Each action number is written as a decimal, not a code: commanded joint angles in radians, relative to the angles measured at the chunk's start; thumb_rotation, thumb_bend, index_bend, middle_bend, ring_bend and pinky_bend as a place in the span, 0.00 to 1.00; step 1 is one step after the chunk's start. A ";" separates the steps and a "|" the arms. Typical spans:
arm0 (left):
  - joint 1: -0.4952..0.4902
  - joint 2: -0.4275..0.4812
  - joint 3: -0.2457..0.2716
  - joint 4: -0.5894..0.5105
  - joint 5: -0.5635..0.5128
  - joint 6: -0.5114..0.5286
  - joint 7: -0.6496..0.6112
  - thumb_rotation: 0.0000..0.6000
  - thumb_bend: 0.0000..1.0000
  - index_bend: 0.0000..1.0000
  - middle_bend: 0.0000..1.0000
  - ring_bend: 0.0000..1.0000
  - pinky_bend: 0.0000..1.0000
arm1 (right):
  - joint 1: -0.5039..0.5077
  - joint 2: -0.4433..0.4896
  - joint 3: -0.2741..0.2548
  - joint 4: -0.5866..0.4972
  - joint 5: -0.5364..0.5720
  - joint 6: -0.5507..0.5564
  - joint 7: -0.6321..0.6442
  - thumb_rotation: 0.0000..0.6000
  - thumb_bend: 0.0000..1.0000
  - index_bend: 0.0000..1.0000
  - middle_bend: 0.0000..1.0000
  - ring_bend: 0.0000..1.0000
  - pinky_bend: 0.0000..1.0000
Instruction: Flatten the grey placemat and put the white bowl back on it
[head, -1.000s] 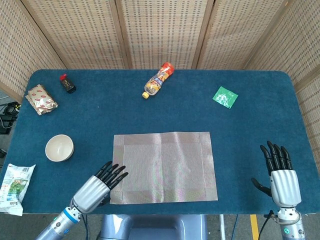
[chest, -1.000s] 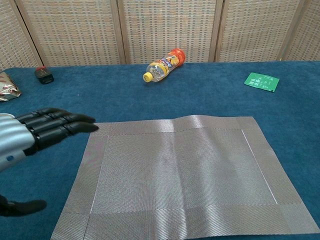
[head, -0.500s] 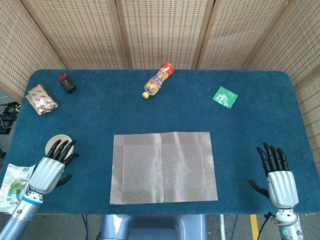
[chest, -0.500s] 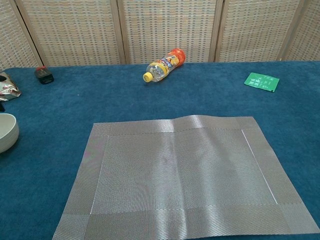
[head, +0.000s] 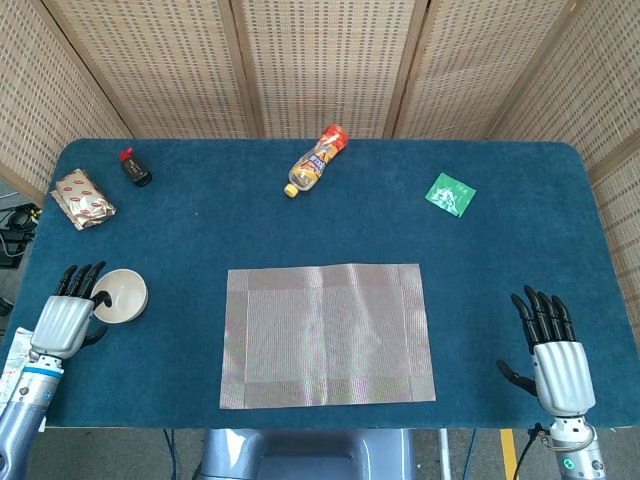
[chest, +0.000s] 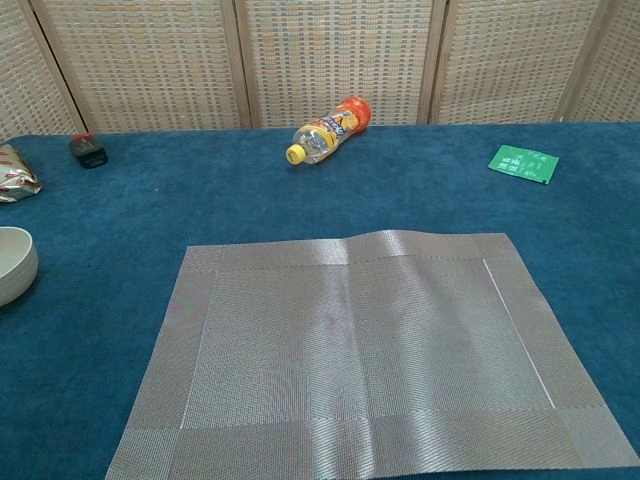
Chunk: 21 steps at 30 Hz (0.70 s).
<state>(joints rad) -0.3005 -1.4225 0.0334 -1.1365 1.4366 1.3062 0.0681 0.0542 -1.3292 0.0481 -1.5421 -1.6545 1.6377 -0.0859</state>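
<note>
The grey placemat (head: 327, 334) lies spread out near the table's front edge; in the chest view the placemat (chest: 360, 350) shows a slight ripple along its far edge. The white bowl (head: 122, 295) stands upright on the blue cloth to the mat's left, cut off at the left edge of the chest view as bowl (chest: 14, 263). My left hand (head: 64, 318) is just left of the bowl, fingers extended beside its rim, holding nothing. My right hand (head: 553, 357) hovers at the front right corner, fingers spread, empty. Neither hand shows in the chest view.
A plastic bottle (head: 317, 160) lies at the back centre. A green packet (head: 450, 193) sits back right. A small black item (head: 135, 167) and a foil snack bag (head: 82, 198) are back left. A white-green pouch (head: 12, 365) lies at the front left edge.
My left hand has swung from the placemat's front left corner leftwards to beside the bowl. The right hand has barely shifted. The mat and bowl stay put.
</note>
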 joint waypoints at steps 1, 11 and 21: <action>0.000 -0.019 -0.007 0.030 -0.006 -0.020 -0.016 1.00 0.25 0.46 0.00 0.00 0.00 | 0.000 0.000 0.000 0.000 0.001 -0.001 0.000 1.00 0.17 0.06 0.00 0.00 0.00; 0.003 -0.047 -0.015 0.078 -0.009 -0.047 -0.021 1.00 0.26 0.50 0.00 0.00 0.00 | -0.002 0.003 -0.001 -0.004 0.000 -0.001 0.003 1.00 0.17 0.06 0.00 0.00 0.00; -0.020 -0.109 -0.035 0.134 -0.023 -0.105 -0.008 1.00 0.26 0.53 0.00 0.00 0.00 | -0.002 0.002 -0.001 -0.005 0.001 -0.006 -0.001 1.00 0.17 0.06 0.00 0.00 0.00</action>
<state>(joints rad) -0.3168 -1.5253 0.0015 -1.0071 1.4150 1.2060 0.0563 0.0526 -1.3271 0.0468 -1.5470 -1.6533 1.6320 -0.0863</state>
